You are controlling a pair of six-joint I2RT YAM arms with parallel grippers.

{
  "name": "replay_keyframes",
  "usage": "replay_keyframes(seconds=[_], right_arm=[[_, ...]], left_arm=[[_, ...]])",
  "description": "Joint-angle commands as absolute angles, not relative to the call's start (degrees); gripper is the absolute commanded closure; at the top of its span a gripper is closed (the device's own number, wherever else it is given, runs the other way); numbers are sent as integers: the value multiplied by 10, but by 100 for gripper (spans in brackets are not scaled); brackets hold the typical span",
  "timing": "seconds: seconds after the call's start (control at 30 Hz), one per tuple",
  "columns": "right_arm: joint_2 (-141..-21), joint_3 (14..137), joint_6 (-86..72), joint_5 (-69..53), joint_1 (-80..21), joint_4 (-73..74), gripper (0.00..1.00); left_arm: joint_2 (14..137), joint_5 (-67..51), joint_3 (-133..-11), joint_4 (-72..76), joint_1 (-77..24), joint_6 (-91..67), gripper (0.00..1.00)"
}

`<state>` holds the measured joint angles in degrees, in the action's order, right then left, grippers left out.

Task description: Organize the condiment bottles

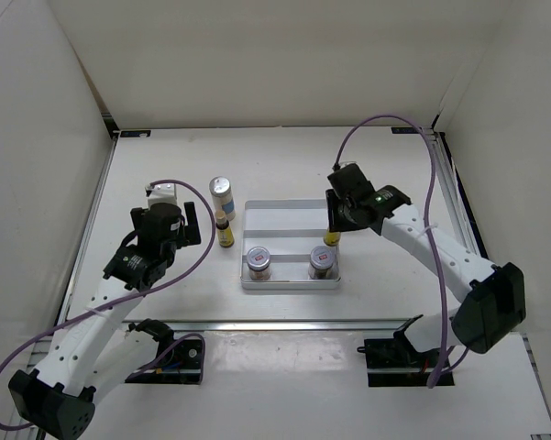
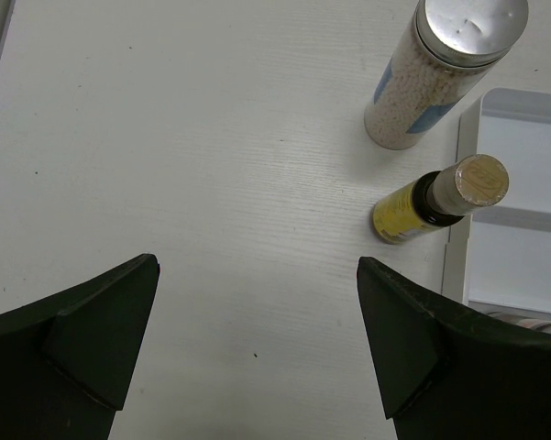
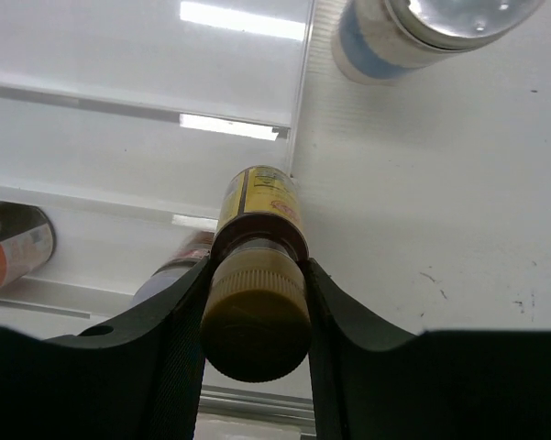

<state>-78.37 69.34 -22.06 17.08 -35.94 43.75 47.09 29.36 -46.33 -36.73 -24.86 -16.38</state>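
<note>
My right gripper is shut on a tiny yellow dark-capped bottle, gripping it at the neck, upright at the right rim of the white divided tray. Two silver-lidded jars stand in the tray's front compartment. A tall white bottle and the other yellow bottle stand on the table left of the tray, also in the left wrist view. A second tall white bottle stands beyond the held one, hidden under my right arm from above. My left gripper is open and empty.
White walls close the table in at the back and both sides. The tray's two rear compartments hold nothing. A metal rail runs along the near edge by the arm bases. Purple cables loop over both arms.
</note>
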Motion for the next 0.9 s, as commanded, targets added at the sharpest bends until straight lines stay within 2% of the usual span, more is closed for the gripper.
replay_keyframes(seconds=[0.0,0.27,0.4,0.53,0.6,0.63,0.73,0.87], right_arm=[[-799,717,-227,158,-372,391,97],[-847,693,-238,135,-372,367,97],[-860,693,-243,134,-372,367,76],[-855,694,-249,149,-372,373,35],[-850,706,-249,155,-372,380,25],[-850,713,-249,161,-372,388,17],[-838,745,-249,168,-377,408,10],[-805,784,-242,185,-377,422,7]], left_arm=[[468,291,-462,-354,-246,-165,0],[473,291,-462,-349,-246,-160,0],[473,286,-462,-349,-246,-160,0],[485,262,-462,-344,-246,-154,0],[490,251,-462,-338,-246,-154,0],[490,251,-462,-338,-246,-154,0],[490,215,-462,-338,-246,-154,0],[517,136,-474,-308,-246,-173,0]])
